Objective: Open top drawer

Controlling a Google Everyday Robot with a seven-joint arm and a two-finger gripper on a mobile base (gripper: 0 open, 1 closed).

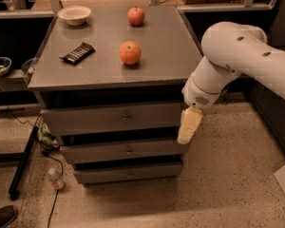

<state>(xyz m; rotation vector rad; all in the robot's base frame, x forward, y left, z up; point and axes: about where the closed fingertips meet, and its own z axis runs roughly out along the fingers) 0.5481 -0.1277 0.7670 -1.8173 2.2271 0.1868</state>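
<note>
The top drawer [85, 119] is the widest of three grey drawers under the grey cabinet top, with a small round metal knob [126, 118] at its centre. Its front sits flush with the cabinet frame. My gripper [188, 126] hangs pointing down from the white arm [237, 56], just off the drawer front's right end, level with the top and middle drawers. It touches nothing that I can see.
On the cabinet top [171, 56] lie a red apple, an orange, a dark snack bar [77, 52] and a white bowl [74, 14]. A small bottle [54, 178] and cables lie on the floor at left. A shoe [2, 215] shows bottom left.
</note>
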